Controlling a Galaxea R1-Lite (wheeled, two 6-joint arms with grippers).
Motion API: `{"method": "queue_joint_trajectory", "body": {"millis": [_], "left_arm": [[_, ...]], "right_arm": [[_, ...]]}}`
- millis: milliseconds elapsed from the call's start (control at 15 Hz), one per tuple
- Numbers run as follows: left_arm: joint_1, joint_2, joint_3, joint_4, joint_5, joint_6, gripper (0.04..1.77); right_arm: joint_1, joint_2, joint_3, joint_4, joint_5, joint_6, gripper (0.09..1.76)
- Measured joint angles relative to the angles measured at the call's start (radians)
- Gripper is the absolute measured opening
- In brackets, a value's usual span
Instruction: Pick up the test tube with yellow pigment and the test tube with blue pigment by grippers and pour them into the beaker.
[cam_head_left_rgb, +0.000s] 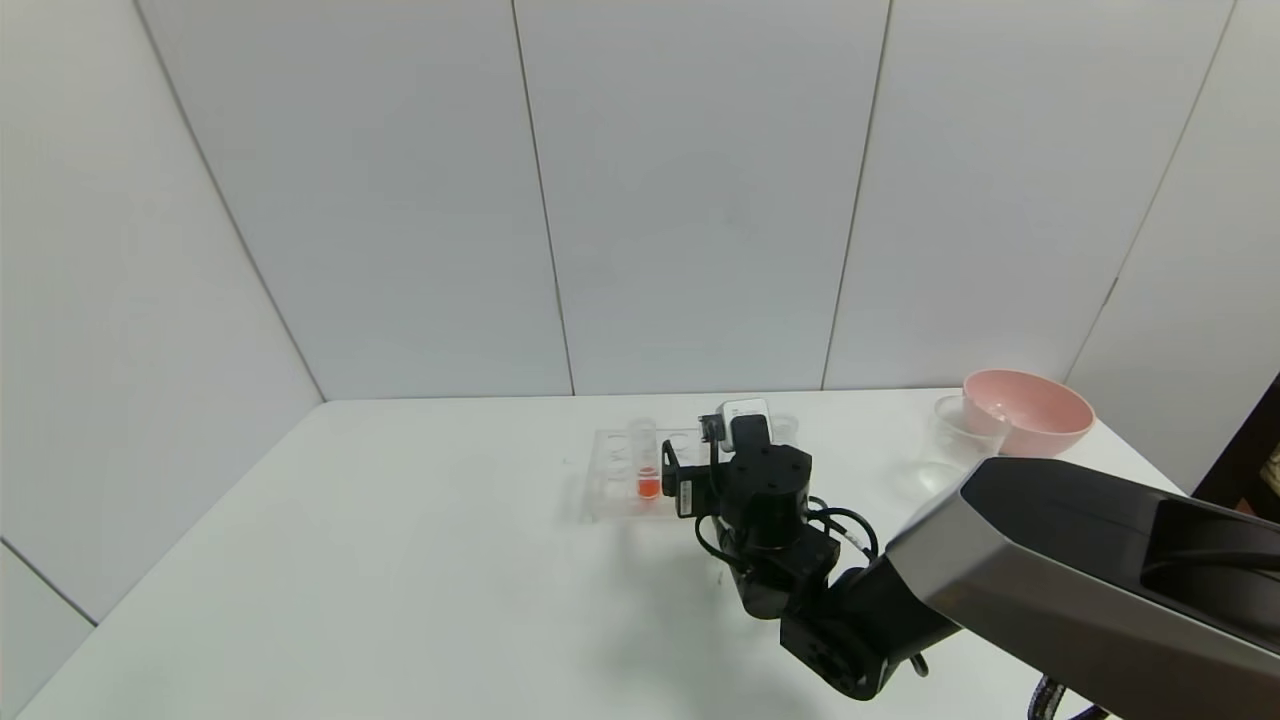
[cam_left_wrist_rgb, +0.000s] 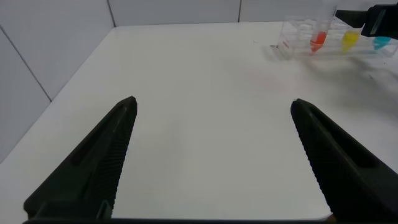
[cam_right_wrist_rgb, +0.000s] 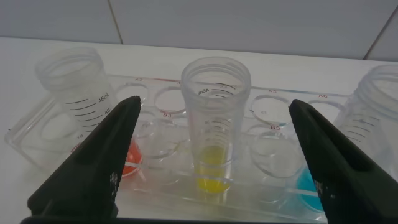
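The clear tube rack (cam_right_wrist_rgb: 273, 180) holds three tubes upright. The yellow pigment tube (cam_right_wrist_rgb: 214, 124) stands in the middle. The blue pigment tube (cam_right_wrist_rgb: 376, 143) is on one side and a red-liquid tube (cam_right_wrist_rgb: 84, 106) on the other. My right gripper (cam_right_wrist_rgb: 214, 106) is open, its jaws standing either side of the yellow tube without touching it. In the head view my right gripper (cam_head_left_rgb: 700, 455) sits at the rack (cam_head_left_rgb: 615, 480) and hides the yellow and blue tubes. The beaker (cam_head_left_rgb: 960, 435) stands at the far right. My left gripper (cam_left_wrist_rgb: 211, 106) is open and empty over bare table, far from the rack (cam_left_wrist_rgb: 298, 40).
A pink bowl (cam_head_left_rgb: 1030, 410) stands just behind the beaker at the table's far right corner. My right arm (cam_head_left_rgb: 1050, 580) reaches across the right front of the table. White wall panels close off the back and the sides.
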Motion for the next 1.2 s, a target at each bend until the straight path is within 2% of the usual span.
{"method": "queue_joint_trajectory", "body": {"millis": [333, 467, 600, 933, 1200], "left_arm": [[0.000, 0.000, 0.000, 0.000, 0.000, 0.000, 1.76], [0.000, 0.000, 0.000, 0.000, 0.000, 0.000, 1.76], [0.000, 0.000, 0.000, 0.000, 0.000, 0.000, 1.76], [0.000, 0.000, 0.000, 0.000, 0.000, 0.000, 1.76], [0.000, 0.000, 0.000, 0.000, 0.000, 0.000, 1.76]], "right_arm": [[-0.011, 0.018, -0.007, -0.005, 0.002, 0.001, 1.71], [-0.015, 0.020, -0.007, -0.005, -0.001, 0.000, 1.36], [-0.015, 0.021, -0.007, -0.005, 0.000, 0.001, 1.08], [-0.011, 0.021, -0.006, -0.006, 0.002, 0.000, 0.52], [-0.011, 0.014, 0.004, -0.007, 0.001, 0.000, 0.52]]}}
